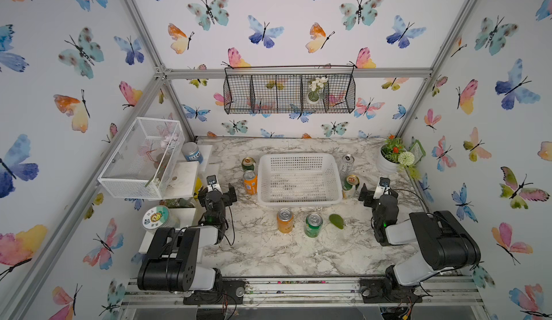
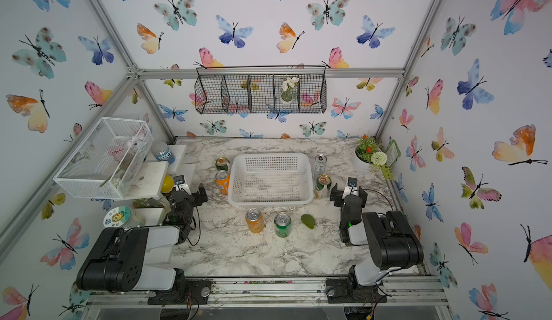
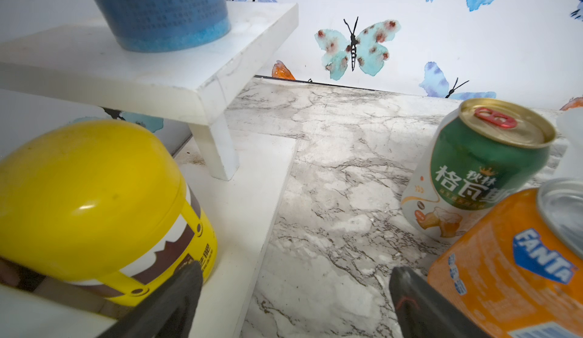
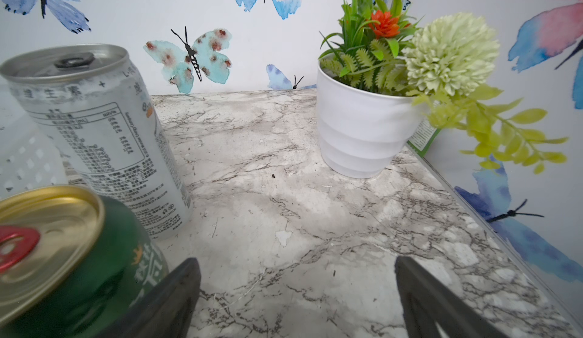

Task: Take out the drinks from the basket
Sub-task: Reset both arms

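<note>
Standing upright, six drinks (image 1: 284, 220) ring the mid-frame basket (image 1: 299, 181); only the top views show its floor. Left end effector (image 3: 296, 284) and right end effector (image 4: 298, 276) gape.

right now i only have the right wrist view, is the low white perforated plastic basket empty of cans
observer: yes, in both top views the low white perforated plastic basket holds no cans
operator: any orange cans by the left arm
observer: one orange metal can stands upright beside the basket on the left arm's side
operator: left gripper holding it
observer: no, the left gripper is open and empty, next to that can
</note>
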You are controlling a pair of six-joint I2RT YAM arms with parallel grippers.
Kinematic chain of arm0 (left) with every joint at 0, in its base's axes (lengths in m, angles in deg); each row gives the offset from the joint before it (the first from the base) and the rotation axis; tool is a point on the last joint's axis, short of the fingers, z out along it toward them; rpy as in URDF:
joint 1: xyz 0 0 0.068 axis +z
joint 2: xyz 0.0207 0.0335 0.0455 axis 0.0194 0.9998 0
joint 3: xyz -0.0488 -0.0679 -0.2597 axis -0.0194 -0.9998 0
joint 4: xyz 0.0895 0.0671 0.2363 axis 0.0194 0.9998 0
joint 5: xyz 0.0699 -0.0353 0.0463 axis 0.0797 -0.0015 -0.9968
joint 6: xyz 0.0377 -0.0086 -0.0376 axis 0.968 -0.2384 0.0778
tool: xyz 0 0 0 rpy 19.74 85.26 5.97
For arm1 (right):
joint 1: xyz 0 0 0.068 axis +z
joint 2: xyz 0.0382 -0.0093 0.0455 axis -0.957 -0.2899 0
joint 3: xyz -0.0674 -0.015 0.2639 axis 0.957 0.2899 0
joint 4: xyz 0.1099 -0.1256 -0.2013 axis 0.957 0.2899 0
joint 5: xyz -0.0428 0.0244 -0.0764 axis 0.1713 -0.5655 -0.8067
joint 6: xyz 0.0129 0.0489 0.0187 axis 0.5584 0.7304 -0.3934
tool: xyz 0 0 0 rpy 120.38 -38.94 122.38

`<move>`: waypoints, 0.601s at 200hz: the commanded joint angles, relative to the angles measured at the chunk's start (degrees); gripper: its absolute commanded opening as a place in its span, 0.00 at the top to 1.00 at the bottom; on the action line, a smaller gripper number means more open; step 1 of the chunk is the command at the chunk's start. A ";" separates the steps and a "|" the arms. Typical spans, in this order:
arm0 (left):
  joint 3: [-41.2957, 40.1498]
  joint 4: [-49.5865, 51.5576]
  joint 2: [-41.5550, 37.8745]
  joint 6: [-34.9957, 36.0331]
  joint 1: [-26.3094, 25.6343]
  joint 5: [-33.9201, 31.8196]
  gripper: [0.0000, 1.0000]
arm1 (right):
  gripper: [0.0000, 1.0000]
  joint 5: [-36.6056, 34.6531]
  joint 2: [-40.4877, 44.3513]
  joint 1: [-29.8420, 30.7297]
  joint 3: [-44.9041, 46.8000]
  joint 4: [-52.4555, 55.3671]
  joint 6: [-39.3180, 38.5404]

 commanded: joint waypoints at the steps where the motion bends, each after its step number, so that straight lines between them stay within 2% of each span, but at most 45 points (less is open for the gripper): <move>1: 0.08 -1.16 -0.88 0.15 0.38 1.44 0.01 | 0.01 1.12 0.34 -0.17 -0.59 -0.52 0.63; 27: 0.13 -1.14 -0.88 0.14 0.38 1.44 0.01 | 0.01 2.00 1.45 -0.15 0.06 -3.37 -1.27; 46: 0.12 -1.20 -0.88 0.17 0.38 1.44 0.01 | 0.01 5.03 10.61 -0.09 -6.54 17.95 -1.64; 55: 0.21 -0.97 -0.80 0.18 0.45 1.69 0.01 | 0.01 4.60 13.82 -0.09 -8.91 21.96 0.43; 71: 0.26 -0.96 -0.79 0.06 0.62 1.88 0.01 | 0.01 7.73 17.20 -0.09 -9.59 20.95 -0.79; 83: 0.30 -0.96 -0.79 0.12 0.63 1.96 0.01 | 0.01 7.31 17.28 -0.09 -11.14 23.23 -1.97; 96: 0.30 -0.81 -0.79 0.11 0.61 1.95 0.01 | 0.01 5.15 15.64 -0.09 -10.76 23.47 -2.14; 120: 0.22 -0.90 -0.86 0.06 0.62 1.88 0.01 | 0.01 2.33 9.24 -0.09 -5.63 14.00 -0.76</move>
